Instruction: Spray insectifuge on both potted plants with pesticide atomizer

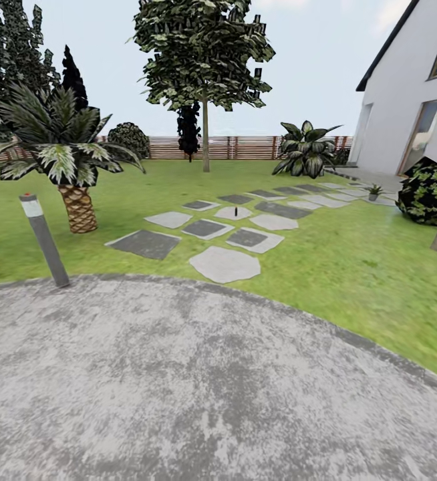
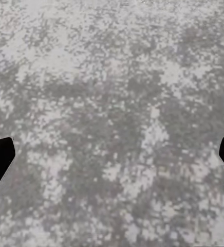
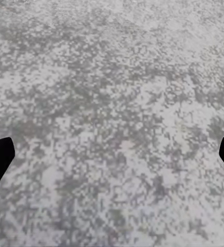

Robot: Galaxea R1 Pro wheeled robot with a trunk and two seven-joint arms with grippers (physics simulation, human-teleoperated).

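No writing can be read anywhere in the garden point(image 1: 352, 267). At the left a grey post point(image 1: 45, 240) with a red-dotted cap leans at the near lawn edge, just beside the curved rim of the paving point(image 1: 198, 374) that fills the near ground. Behind it stands a palm point(image 1: 61, 150) with a scaly trunk. Slabs point(image 1: 225, 264) run from the middle of the lawn away to the far right, and a small dark upright thing point(image 1: 236, 212) stands on one pale slab; it is too small to tell what it is. A tall tree point(image 1: 204, 60) rises behind, before the fence point(image 1: 238, 147). To the right, a broad-leaved agave point(image 1: 307, 150), then one small potted plant point(image 1: 373, 192) on the far slabs near the house point(image 1: 405, 100), and a dark bush point(image 1: 432, 190) at the right edge. The lawn between lies open. Both wrist views look down on speckled grey paving: the left gripper point(image 2: 112, 159) and right gripper point(image 3: 112, 159) each show black fingertips wide apart at the frame's sides, holding nothing.
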